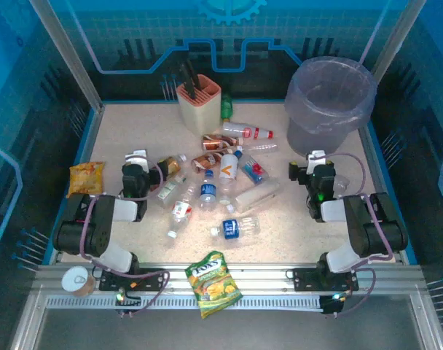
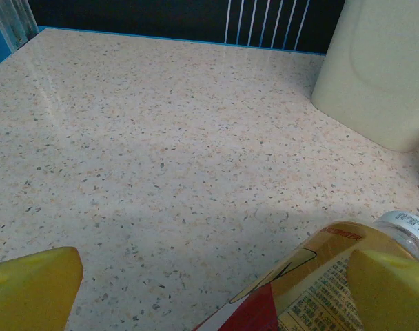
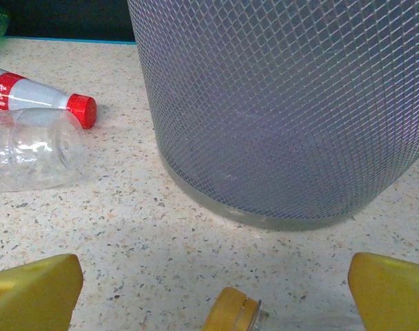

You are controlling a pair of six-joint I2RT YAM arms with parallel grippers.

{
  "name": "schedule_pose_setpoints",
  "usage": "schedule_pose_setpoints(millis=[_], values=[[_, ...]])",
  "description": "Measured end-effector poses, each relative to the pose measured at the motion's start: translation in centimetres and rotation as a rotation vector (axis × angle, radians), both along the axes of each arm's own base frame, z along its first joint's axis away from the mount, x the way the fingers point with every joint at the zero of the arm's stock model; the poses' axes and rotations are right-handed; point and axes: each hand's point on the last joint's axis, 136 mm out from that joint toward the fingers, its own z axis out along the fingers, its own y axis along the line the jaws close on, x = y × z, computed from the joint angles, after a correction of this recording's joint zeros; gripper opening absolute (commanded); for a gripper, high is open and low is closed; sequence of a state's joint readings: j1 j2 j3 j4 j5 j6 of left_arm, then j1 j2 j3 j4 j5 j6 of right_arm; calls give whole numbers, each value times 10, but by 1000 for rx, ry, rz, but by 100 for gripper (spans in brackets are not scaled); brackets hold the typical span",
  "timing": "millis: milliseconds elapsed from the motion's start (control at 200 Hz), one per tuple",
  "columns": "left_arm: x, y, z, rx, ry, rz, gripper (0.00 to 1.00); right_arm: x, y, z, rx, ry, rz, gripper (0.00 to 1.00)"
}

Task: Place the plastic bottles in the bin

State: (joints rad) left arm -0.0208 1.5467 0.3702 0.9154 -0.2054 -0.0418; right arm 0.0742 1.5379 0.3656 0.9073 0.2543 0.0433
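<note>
Several plastic bottles point(image 1: 229, 179) lie scattered across the middle of the table. The bin point(image 1: 331, 102), grey mesh lined with a lavender bag, stands at the back right. My left gripper point(image 1: 136, 162) is open, low over the table, left of the pile. A yellow-and-red labelled bottle point(image 2: 333, 283) with a white cap lies by its right fingertip point(image 2: 392, 289). My right gripper point(image 1: 316, 162) is open just in front of the bin point(image 3: 285, 103). A bottle's orange cap point(image 3: 233, 310) sits between its fingers, ungripped. A red-capped bottle point(image 3: 30, 96) and a clear crushed one point(image 3: 30, 148) lie to its left.
A peach utensil holder point(image 1: 199, 102) with black tools stands at the back centre and is near my left gripper's right side point(image 2: 382, 69). A yellow snack bag point(image 1: 86, 177) lies at the left edge and a green one point(image 1: 214, 281) at the front edge. Dark walls stand at the back and sides of the table.
</note>
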Motion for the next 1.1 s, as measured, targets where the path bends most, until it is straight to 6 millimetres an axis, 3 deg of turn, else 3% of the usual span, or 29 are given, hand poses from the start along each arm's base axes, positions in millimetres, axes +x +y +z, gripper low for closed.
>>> schedule_pose_setpoints(millis=[916, 971, 1056, 1101], values=[[-4, -2, 1, -3, 26, -10, 99, -1, 0, 4, -3, -4, 2, 100], [-8, -2, 10, 0, 26, -13, 99, -3, 2, 9, -10, -3, 6, 100], [-10, -4, 40, 4, -4, -18, 99, -7, 4, 23, -24, 9, 10, 100], [-9, -6, 68, 2, -40, -22, 99, -6, 3, 39, -27, -3, 3, 100]])
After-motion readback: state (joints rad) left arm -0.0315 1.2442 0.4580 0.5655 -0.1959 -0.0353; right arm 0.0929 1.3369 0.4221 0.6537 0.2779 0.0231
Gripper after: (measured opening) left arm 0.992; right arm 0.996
